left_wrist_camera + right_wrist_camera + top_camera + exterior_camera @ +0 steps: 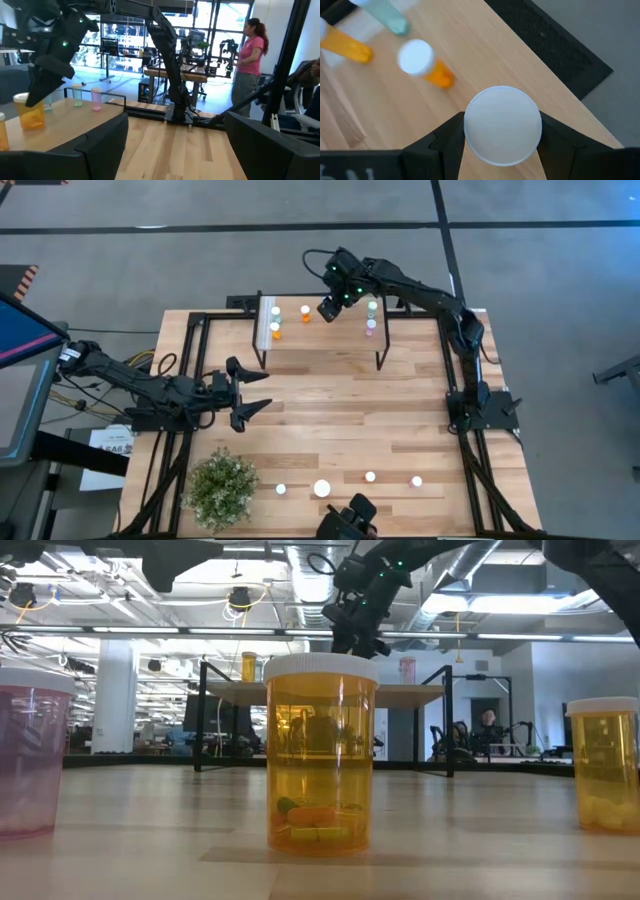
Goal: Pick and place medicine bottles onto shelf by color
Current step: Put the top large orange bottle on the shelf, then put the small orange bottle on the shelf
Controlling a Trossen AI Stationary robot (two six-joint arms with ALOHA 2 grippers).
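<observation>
The shelf [330, 335] stands at the table's far edge. Orange bottles [306, 311] [275, 331] stand on its left part, and a green [372, 307] and a pink bottle [371, 326] on its right part. My right gripper [328, 308] hangs over the shelf's middle, shut on a white-capped medicine bottle [502, 125] whose body is hidden under the cap. Several more bottles [322, 489] stand near the table's front edge. At the table's left, my left gripper [255, 390] waits open, holding nothing. My right gripper pinches the bottle just below its white cap [470, 127], with one finger [451, 135] on each side. The fingers slant down from the table's right. The bottle is upright, cap up, over the shelf. I cannot tell whether its base touches the plank.
A bushy green plant [220, 488] stands at the front left. In the low view a large orange bottle [320, 755], a pink one [30, 755] and another orange one [605, 765] stand close to the camera. A person [250, 55] stands in the room beyond.
</observation>
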